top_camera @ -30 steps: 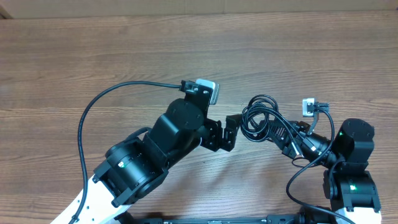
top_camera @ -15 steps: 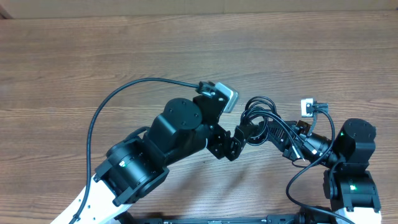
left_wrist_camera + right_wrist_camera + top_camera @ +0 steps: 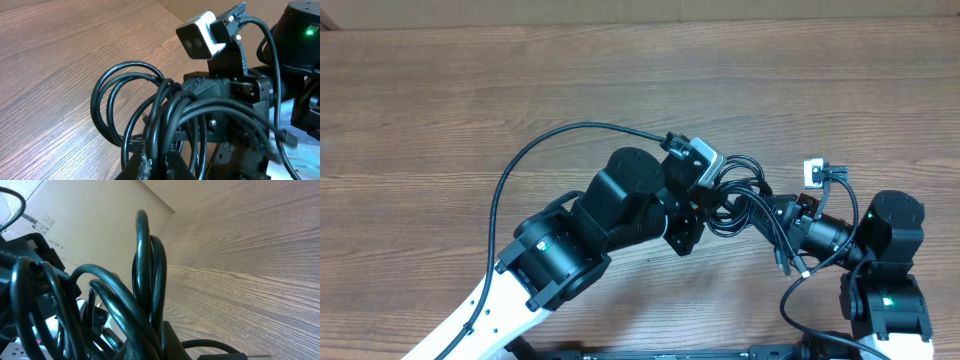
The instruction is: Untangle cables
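Note:
The cables (image 3: 745, 190) are a knotted bundle of thin black loops held above the wooden table (image 3: 470, 90) between my two arms. Two plug ends (image 3: 782, 266) hang down from it. My left gripper (image 3: 708, 207) has come in from the left and is shut on one strand of the bundle. In the left wrist view the loops (image 3: 125, 95) rise above the gripper (image 3: 158, 161), with a strand pinched between the fingers (image 3: 142, 162). My right gripper (image 3: 772, 213) holds the bundle's right side, shut on several strands (image 3: 145, 270) in the right wrist view, right gripper (image 3: 152, 342).
The left arm's own thicker wire (image 3: 520, 165) arcs over the table to its wrist camera (image 3: 702, 160). The right arm's base (image 3: 885, 290) stands at the lower right. A cardboard edge (image 3: 640, 10) runs along the back of the table.
My left arm has swung right into the bundle and its jaws went from open to shut on a strand. The right arm has stayed put, still gripping.

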Robot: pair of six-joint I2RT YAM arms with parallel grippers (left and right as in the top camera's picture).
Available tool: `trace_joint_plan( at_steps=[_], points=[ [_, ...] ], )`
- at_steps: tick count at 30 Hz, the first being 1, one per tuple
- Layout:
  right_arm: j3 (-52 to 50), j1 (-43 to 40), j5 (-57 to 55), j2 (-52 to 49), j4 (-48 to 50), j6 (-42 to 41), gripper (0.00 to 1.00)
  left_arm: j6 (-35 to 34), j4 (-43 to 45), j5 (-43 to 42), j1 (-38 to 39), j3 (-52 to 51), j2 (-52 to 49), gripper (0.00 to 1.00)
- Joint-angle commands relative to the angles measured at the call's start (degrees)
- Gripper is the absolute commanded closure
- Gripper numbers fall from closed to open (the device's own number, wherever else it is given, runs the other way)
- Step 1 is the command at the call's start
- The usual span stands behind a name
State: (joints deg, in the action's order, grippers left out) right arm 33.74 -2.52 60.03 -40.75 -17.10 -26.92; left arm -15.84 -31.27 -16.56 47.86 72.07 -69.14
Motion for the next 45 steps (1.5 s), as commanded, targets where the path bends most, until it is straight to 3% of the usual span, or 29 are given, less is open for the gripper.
trace_joint_plan(
  at_steps=[1,8,13,18,25,28,29,32,33,34,42,43,45],
  points=[
    [0.6,0.2,-4.1,0.5,-1.9,0.3,0.96,2.2,0.3,-1.6,-0.3,1.2,-0.2,0.96],
    [0.6,0.2,-12.5,0.5,-5.3,-4.6,0.96,6.8,0.4,-3.8,-0.3,1.2,-0.2,0.96],
    [0.6,0.2,-19.4,0.2,-7.5,-12.5,0.96,20.9,-0.1,-18.1,-0.3,1.2,-0.2,0.96],
    [0.6,0.2,-19.4,0.1,-7.5,-12.5,0.96,32.9,-3.0,-25.4,-0.3,1.2,-0.2,0.96],
    [0.6,0.2,-19.2,0.1,-7.5,-12.3,0.96,50.1,-11.8,-24.3,-0.3,1.2,-0.2,0.96],
    [0.6,0.2,-18.8,0.1,-7.5,-12.0,0.96,54.9,-14.1,-20.0,-0.3,1.2,-0.2,0.94],
    [0.6,0.2,-18.8,0.1,-7.5,-12.0,0.96,55.9,-14.5,-18.0,-0.3,1.2,-0.2,0.9],
    [0.6,0.2,-18.8,0.1,-7.5,-12.0,0.96,56.7,-14.6,-12.3,-0.3,1.2,-0.2,0.63],
    [0.6,0.2,-18.8,0.1,-7.5,-12.0,0.96,56.6,-14.6,-10.5,-0.3,1.2,-0.2,0.49],
    [0.6,0.2,-18.8,0.1,-7.5,-12.0,0.96,56.6,-14.6,-9.3,-0.3,1.2,-0.2,0.43],
    [0.6,0.2,-18.8,0.1,-7.5,-12.1,0.96,54.9,-14.6,-8.8,-0.3,1.2,-0.2,0.3],
    [0.6,0.2,-18.8,0.1,-7.5,-12.1,0.96,53.2,-14.4,-8.7,-0.3,1.2,-0.2,0.25],
    [0.6,0.2,-18.1,0.1,-7.5,-10.6,0.96,42.9,-12.7,-7.5,-0.3,1.2,-0.2,0.03]
  ],
)
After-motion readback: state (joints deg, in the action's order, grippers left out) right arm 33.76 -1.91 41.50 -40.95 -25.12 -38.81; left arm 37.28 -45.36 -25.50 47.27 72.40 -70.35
